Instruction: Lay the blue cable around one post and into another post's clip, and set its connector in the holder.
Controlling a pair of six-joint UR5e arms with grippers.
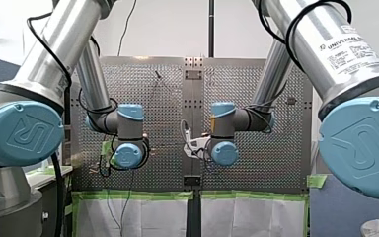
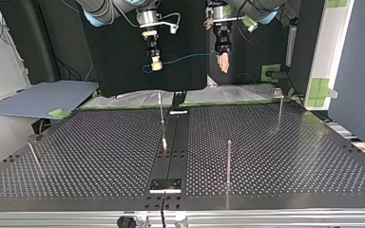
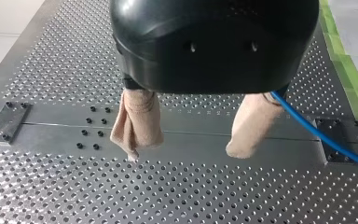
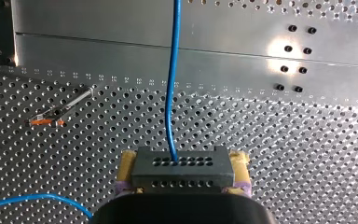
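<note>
My right gripper (image 2: 156,63) is clamped on the dark grey perforated connector block (image 4: 182,171), with a yellow pad on either side. The thin blue cable (image 2: 185,59) runs crosswise from it to my left gripper (image 3: 186,153). That gripper's beige-padded fingers (image 3: 137,122) stand wide apart, and the cable passes just outside one. Both grippers hang well above the slim metal posts (image 2: 228,161).

Cable (image 4: 171,93) reads bright blue on your feeds. Connector (image 4: 182,175) is dark grey with two rows of small holes. Right pincer (image 4: 183,163) has yellow pads (image 4: 127,164). Left pincer (image 3: 186,151) has a glossy black body and beige pads (image 3: 137,121). Bench (image 3: 74,186) is silver with a regular dot grid of holes and green tape (image 3: 349,79) along its edge.
</note>
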